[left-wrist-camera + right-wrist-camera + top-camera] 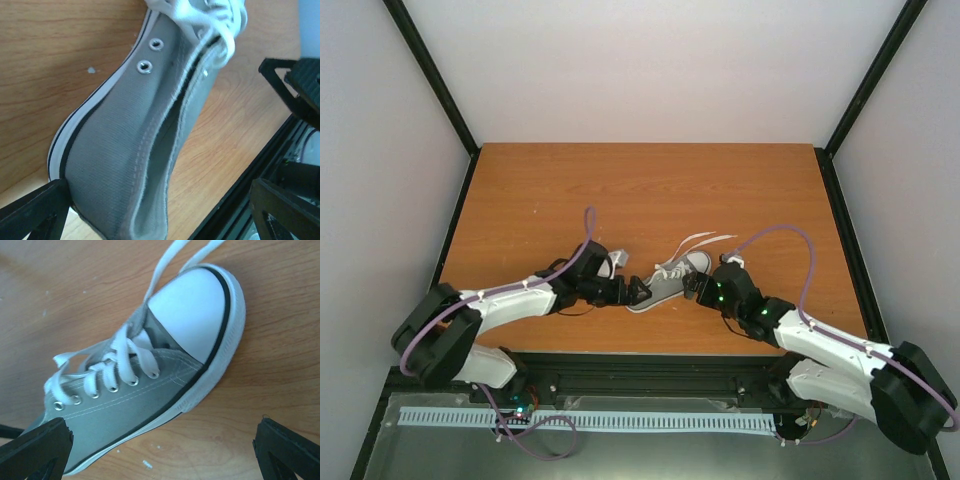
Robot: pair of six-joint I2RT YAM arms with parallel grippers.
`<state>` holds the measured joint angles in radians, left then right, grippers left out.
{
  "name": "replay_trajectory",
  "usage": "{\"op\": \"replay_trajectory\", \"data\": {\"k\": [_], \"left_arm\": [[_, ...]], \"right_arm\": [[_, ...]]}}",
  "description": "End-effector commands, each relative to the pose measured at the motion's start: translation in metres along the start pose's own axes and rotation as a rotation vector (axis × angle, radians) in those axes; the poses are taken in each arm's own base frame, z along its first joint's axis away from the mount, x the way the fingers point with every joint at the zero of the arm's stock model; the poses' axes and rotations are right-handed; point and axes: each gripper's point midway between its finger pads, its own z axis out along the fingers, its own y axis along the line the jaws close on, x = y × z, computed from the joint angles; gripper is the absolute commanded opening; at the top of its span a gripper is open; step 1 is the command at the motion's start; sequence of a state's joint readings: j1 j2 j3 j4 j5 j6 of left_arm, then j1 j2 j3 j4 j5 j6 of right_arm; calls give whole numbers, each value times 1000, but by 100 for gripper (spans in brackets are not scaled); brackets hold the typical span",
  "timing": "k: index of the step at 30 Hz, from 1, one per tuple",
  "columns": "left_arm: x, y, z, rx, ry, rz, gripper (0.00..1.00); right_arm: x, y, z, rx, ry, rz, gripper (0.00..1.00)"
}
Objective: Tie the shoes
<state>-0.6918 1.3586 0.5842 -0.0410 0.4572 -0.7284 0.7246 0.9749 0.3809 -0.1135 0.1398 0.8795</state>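
- One grey sneaker is seen lying on the desk, close to its near edge and between the two arms, with the white toe cap turned toward the far right.
- White laces are threaded through the eyelets, but no knot or bow is to be seen; two loose ends are trailed past the toe onto the wood.
- Left pincer is spread wide around the heel; one finger is set just beside the sole edge and the other is well clear, so nothing is gripped.
- Right pincer is likewise spread wide, over the laced side near the toe, with nothing taken.
- Tying is judged not yet begun: both ends are yet to be picked up, crossed, looped and drawn tight.
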Motion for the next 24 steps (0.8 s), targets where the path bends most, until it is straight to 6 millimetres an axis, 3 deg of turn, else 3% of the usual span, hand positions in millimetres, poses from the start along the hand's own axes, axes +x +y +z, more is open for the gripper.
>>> {"op": "replay_trajectory", "data": {"k": [1,4,7,11,13,17,21,24], "left_arm": [[2,-42,18,80,31,139,100],[29,-74,35,158,120,227,100],[56,-95,46,174,191,310,100],[36,-84,33,13,110,343,100],[14,-86,12,-66,26,361,100],[-38,-94,-51,-114,-110,336,100],[-84,-89,-113,-118,-175,279,100],[-119,-75,-160,-203,-305,259,100]], "right_arm": [[-12,11,9,-52,-4,3,100],[-19,17,9,-88,-5,-47,100],[-36,20,-7,-63,-57,-126,100],[-59,23,-38,-18,-129,-244,100],[-65,24,-46,6,-132,-294,100],[-72,32,-50,31,-102,-376,100],[-63,69,-41,-83,15,-527,98],[-57,86,-28,-41,75,-631,92]]}}
